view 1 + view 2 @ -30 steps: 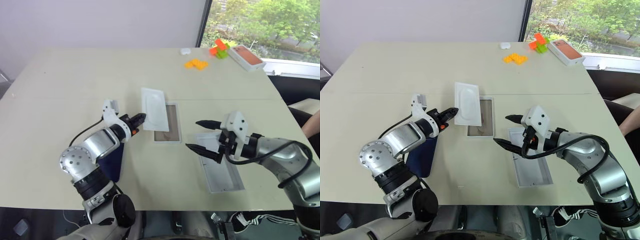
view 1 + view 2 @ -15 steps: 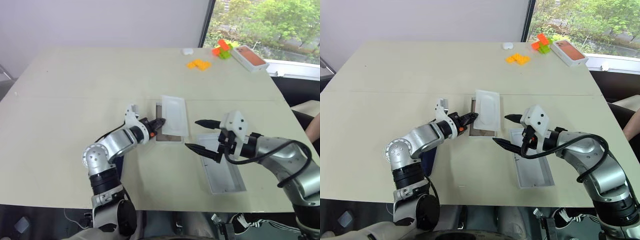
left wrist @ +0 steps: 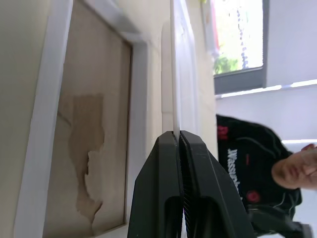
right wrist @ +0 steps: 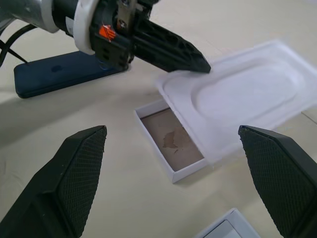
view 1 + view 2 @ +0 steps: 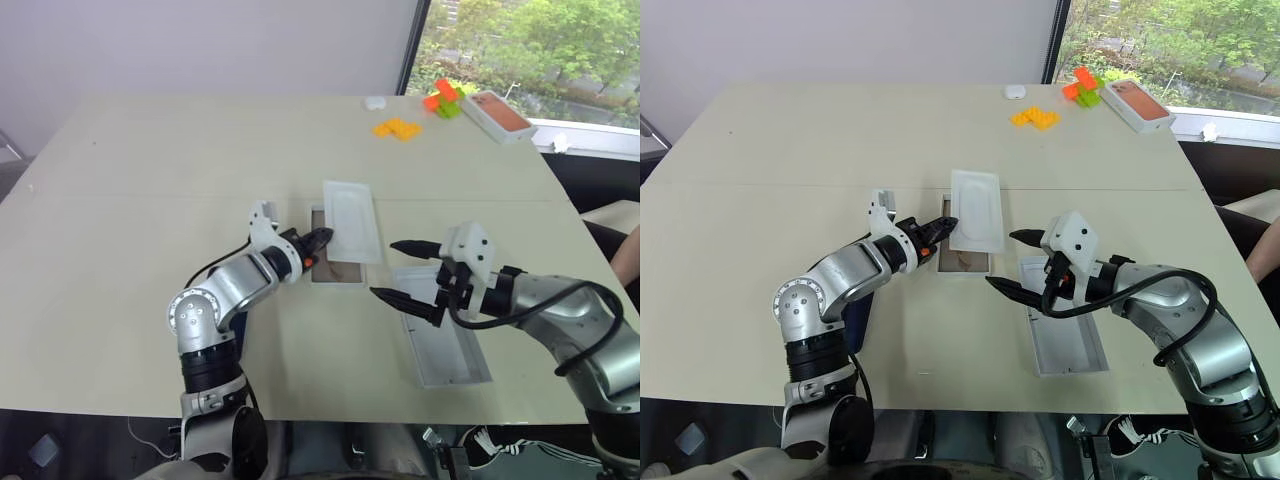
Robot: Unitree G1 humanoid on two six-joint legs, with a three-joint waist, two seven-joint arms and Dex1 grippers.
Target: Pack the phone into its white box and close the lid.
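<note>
phone [image 4: 64, 77]: 1 | white box [image 5: 336, 268]: 1 | lid [image 5: 440, 340]: 1 | insert card [image 5: 352, 220]: 1 | salmon-picture box [image 5: 497, 114]: 1 | grippers: 2, left gripper [image 5: 318, 240], right gripper [image 5: 398, 270]

silver-grey arms with black joints and looping black cables; left claw [image 5: 940, 224] has black ribbed fingers, an orange mark and white wrist housing; right claw [image 5: 1015, 262] likewise black-fingered, white-capped.

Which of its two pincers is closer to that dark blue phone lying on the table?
Left. The left pincer is nearer the phone, gripping the insert card over the white box. The right pincer hangs open farther right, above the lid.
</note>
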